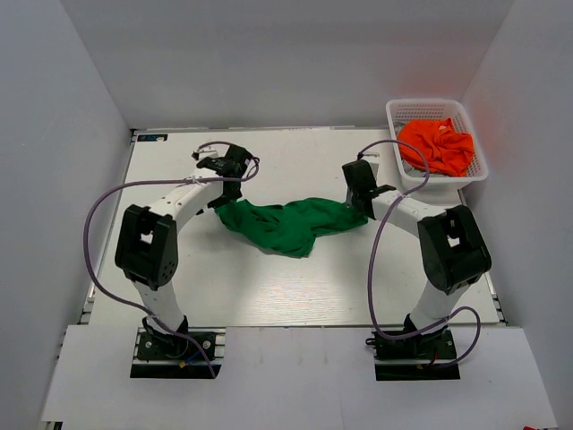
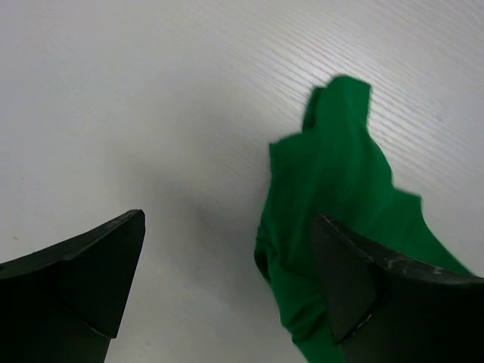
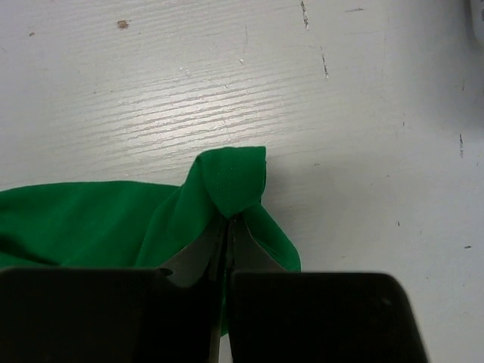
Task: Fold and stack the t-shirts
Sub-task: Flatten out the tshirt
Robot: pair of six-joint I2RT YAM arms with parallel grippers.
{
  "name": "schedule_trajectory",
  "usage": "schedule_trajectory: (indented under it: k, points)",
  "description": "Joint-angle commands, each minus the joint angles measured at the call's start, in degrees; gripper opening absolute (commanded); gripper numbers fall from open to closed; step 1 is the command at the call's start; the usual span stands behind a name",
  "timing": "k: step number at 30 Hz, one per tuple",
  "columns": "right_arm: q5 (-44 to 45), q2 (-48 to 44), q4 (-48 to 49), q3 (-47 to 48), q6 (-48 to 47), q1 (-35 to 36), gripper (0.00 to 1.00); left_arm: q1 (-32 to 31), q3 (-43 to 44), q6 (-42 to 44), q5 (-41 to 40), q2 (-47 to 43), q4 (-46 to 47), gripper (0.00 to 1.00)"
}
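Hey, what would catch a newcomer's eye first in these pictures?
The crumpled green shirt in the middle of the table stands out first. The right claw is pinched shut on its right end, while the left claw stands wide open at its left end. A bright orange shirt sits bunched in the white basket at the far right corner.

A: How many t-shirts do you count from here?
B: Two: one green t-shirt (image 1: 286,224), one orange t-shirt (image 1: 437,145).
A: Baskets?
B: One white basket (image 1: 428,103).
A: And the machines?
B: Two robot arms, pictured side by side: the left arm (image 1: 148,242) and the right arm (image 1: 452,246), at one table (image 1: 269,287).
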Motion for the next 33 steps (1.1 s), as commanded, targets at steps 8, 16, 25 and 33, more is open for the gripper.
schedule_trajectory:
  k: [8, 16, 25, 33]
  points:
    - [-1.78, -5.41, -2.99, -1.05, 2.09, -1.5, 0.0, -3.08, -18.33, 22.84, 50.81, -25.96, 30.44, 1.0]
    - [-5.73, -6.56, -2.99, -2.89, 5.51, -2.9, 0.43, -10.28, -14.57, 23.37, 55.68, -15.21, 31.7, 1.0]
    - [-6.96, -7.08, -4.31, -3.25, 4.64, -4.84, 0.79, -18.19, -7.1, 21.27, 41.2, -5.41, 24.93, 1.0]
    - [-12.93, -6.39, -1.23, -4.3, 2.61, -6.07, 0.83, -20.57, -3.24, 19.51, 33.55, 0.12, 20.1, 0.67]
